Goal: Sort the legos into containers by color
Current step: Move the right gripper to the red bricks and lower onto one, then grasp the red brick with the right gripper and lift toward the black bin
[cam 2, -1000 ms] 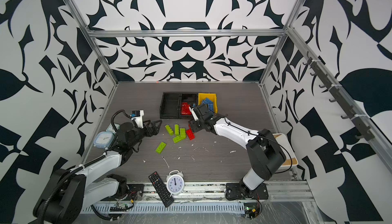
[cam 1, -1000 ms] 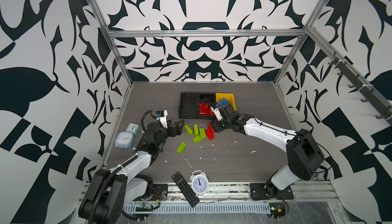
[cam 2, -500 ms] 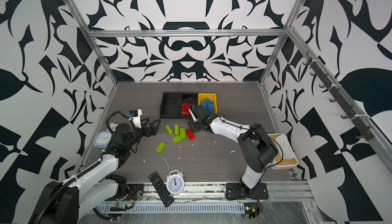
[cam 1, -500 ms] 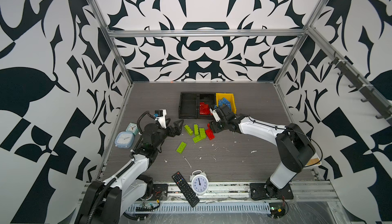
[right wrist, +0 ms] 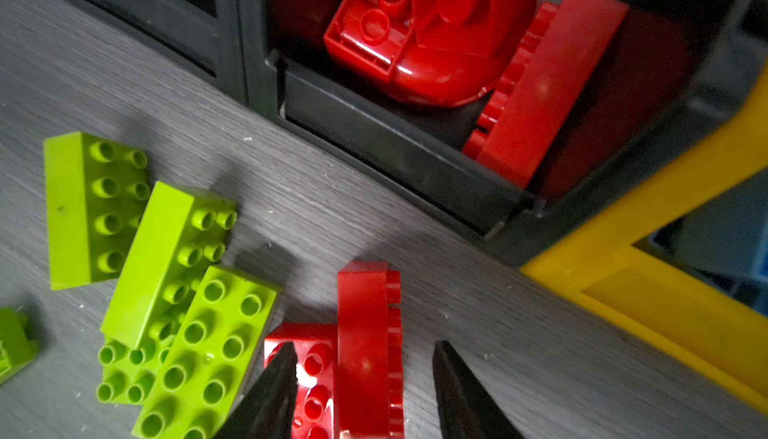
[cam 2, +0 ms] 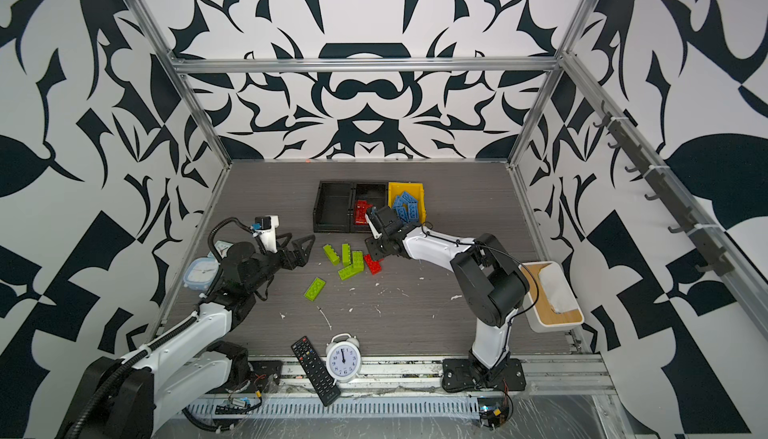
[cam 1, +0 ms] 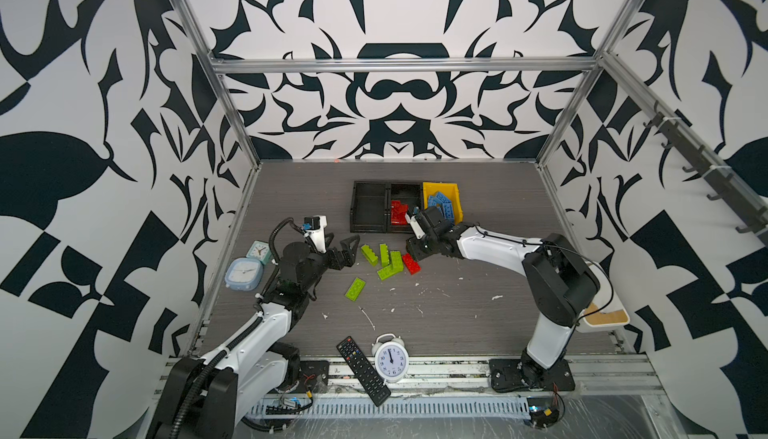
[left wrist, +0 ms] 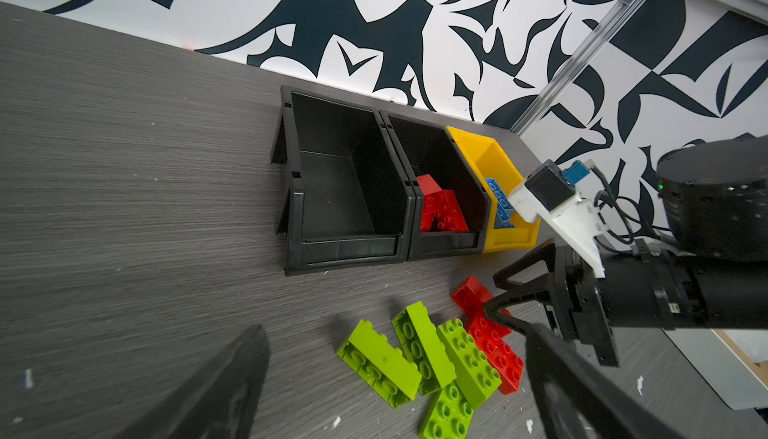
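Sorting half done: blue legos (cam 1: 442, 204) fill the yellow bin (cam 1: 440, 184), red legos (cam 1: 398, 211) a black bin (cam 1: 397, 229), green legos (cam 1: 384, 255) lie loose. Right gripper (right wrist: 363, 391) straddles a red brick (right wrist: 368, 312), jaws apart; left gripper (cam 1: 347, 253) gapes empty.

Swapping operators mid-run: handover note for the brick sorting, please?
Left gripper: open, empty, near the green bricks.
Right gripper: open, jaws either side of a red brick on its edge; not gripped yet.
Done: blue bricks in the yellow bin; red pieces in the middle black bin.
To do: that brick, the flat red brick beside it, five green bricks, all on the table; left black bin empty.
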